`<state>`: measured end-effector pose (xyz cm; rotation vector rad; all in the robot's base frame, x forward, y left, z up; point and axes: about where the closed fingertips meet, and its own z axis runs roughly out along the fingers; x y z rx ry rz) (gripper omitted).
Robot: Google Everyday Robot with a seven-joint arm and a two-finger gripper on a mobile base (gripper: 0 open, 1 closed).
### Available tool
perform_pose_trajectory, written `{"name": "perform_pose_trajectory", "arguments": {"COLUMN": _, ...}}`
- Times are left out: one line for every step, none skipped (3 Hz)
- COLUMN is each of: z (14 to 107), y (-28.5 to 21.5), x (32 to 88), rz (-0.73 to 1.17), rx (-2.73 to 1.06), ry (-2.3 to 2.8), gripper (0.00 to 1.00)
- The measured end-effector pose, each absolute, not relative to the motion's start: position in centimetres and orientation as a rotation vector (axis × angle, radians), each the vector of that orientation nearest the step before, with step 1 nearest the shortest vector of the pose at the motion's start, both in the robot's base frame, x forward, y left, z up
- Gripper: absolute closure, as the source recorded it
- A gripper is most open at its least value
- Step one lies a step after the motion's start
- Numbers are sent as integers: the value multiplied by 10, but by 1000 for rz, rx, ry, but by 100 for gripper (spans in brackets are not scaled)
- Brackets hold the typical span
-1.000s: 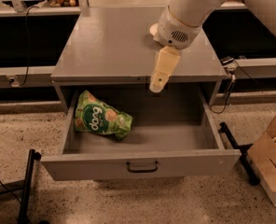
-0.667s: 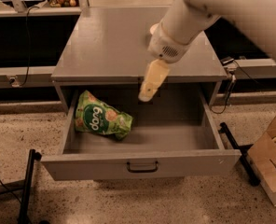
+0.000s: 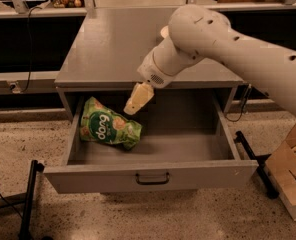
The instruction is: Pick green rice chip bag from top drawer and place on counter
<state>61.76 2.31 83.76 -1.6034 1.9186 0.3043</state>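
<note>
The green rice chip bag [image 3: 108, 125] lies in the left part of the open top drawer [image 3: 153, 176], logo up. The gripper [image 3: 133, 105] hangs from the white arm, just above the drawer and close to the bag's upper right edge, tilted down and to the left. It holds nothing. The counter [image 3: 110, 51] is the grey cabinet top behind the drawer; the arm crosses over its right part.
A cardboard box [image 3: 290, 176] stands on the speckled floor at the right. A black stand leg [image 3: 28, 199] is at the lower left and another black bar [image 3: 253, 159] by the drawer's right side. Shelves with small items run along the back.
The arm has swung left and down. The gripper moved from over the drawer's middle back edge to a spot beside the bag's upper right edge. The bag has not moved.
</note>
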Motion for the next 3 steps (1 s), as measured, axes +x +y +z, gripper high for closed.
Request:
{"name": "perform_pose_trajectory", "arguments": {"z": 825, "y": 51, "x": 630, "rz": 314, "rx": -1603, "ry": 1850, "gripper": 34}}
{"name": "perform_pose_trajectory", "arguments": {"z": 818, "y": 70, "x": 633, "rz": 304, "rx": -1622, "ry": 1785, "gripper": 59}}
{"name": "perform_pose_trajectory", "arguments": {"z": 816, "y": 75, "x": 630, "rz": 288, "rx": -1612, "ry": 1753, "gripper": 81}}
